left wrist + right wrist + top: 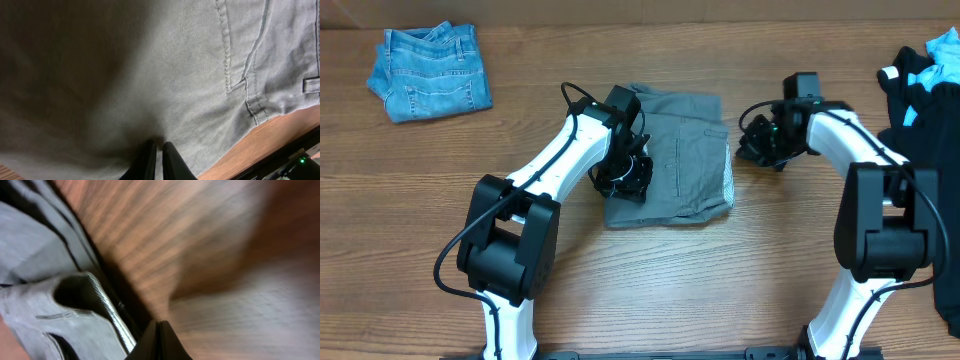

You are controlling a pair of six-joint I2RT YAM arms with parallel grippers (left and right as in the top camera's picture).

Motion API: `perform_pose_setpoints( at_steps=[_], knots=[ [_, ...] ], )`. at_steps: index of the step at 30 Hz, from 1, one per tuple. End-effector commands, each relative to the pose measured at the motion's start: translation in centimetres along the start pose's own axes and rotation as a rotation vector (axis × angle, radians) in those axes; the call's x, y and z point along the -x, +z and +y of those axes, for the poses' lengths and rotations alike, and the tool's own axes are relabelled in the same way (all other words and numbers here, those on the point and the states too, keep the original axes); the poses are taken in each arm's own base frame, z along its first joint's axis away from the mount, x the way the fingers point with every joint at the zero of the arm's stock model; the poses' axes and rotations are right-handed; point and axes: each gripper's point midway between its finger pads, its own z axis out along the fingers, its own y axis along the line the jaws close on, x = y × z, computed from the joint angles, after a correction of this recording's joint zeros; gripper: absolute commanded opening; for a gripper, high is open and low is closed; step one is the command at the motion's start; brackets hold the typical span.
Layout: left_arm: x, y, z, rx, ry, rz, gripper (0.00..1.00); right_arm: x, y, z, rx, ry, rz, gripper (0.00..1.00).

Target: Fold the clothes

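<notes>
The grey trousers (680, 150) lie folded in a rough rectangle at the table's middle. My left gripper (625, 178) rests on their left part. In the left wrist view its fingers (159, 146) are shut, tips touching the grey cloth (175, 75), with a stitched pocket slit to the right. My right gripper (760, 140) is just right of the trousers over bare wood. Its fingers (159, 325) are shut and empty, with the trousers' edge (35, 310) to their left. Folded light-blue jeans (428, 70) lie at the far left. A black garment with light-blue parts (930, 90) lies at the far right.
The wooden table (720, 280) stretches between the arm bases at the front. The table also shows in the right wrist view (225, 255) and at the lower right of the left wrist view (260, 145).
</notes>
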Motion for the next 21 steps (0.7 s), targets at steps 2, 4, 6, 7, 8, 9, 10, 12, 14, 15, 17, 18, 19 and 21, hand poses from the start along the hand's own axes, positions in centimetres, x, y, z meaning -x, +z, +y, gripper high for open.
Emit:
perform_pose_setpoints(
  at_steps=[2, 4, 6, 7, 8, 9, 10, 12, 14, 15, 17, 18, 19, 21],
  knots=[
    [-0.1, -0.6, 0.1, 0.003, -0.012, -0.016, 0.15, -0.3, -6.6, 4.3, 0.069, -0.126, -0.097, 0.04],
    [-0.1, -0.6, 0.1, 0.003, -0.012, -0.016, 0.16, -2.2, -9.0, 5.3, 0.074, -0.182, -0.101, 0.04],
    [-0.1, -0.5, 0.1, 0.003, -0.011, -0.017, 0.17, -4.2, -10.5, 5.8, 0.071, -0.228, -0.090, 0.04],
    [0.0, -0.5, 0.0, 0.002, -0.011, -0.019, 0.17, -5.3, -11.1, 6.1, 0.068, -0.252, -0.081, 0.04],
    [0.1, -0.6, 0.0, 0.001, -0.010, -0.022, 0.16, -6.4, -11.4, 6.3, 0.063, -0.279, -0.066, 0.04],
    [0.1, -0.6, 0.0, 0.001, -0.009, -0.023, 0.16, -7.3, -11.4, 6.4, 0.056, -0.294, -0.049, 0.05],
    [0.1, -0.6, 0.0, 0.001, -0.009, -0.024, 0.16, -8.3, -11.2, 6.5, 0.044, -0.316, -0.022, 0.06],
    [0.1, -0.6, 0.0, 0.001, -0.008, -0.025, 0.15, -10.3, -9.9, 6.2, 0.007, -0.341, 0.038, 0.06],
    [0.1, -0.6, 0.0, 0.001, -0.009, -0.024, 0.16, -11.6, -8.6, 6.0, -0.008, -0.360, 0.072, 0.08],
    [0.1, -0.5, 0.0, 0.001, -0.009, -0.023, 0.16, -12.1, -7.7, 5.8, -0.016, -0.369, 0.089, 0.09],
    [0.0, -0.5, 0.0, 0.002, -0.011, -0.020, 0.16, -12.9, -6.4, 5.1, -0.032, -0.376, 0.115, 0.10],
    [0.0, -0.6, 0.1, 0.002, -0.012, -0.018, 0.16, -13.0, -5.9, 4.7, -0.042, -0.374, 0.122, 0.11],
    [-0.1, -0.6, 0.1, 0.003, -0.013, -0.015, 0.16, -13.0, -5.2, 4.0, -0.064, -0.365, 0.127, 0.11],
    [-0.2, -0.6, 0.1, 0.003, -0.014, -0.012, 0.16, -12.8, -4.1, 2.6, -0.095, -0.348, 0.134, 0.13]
  ],
)
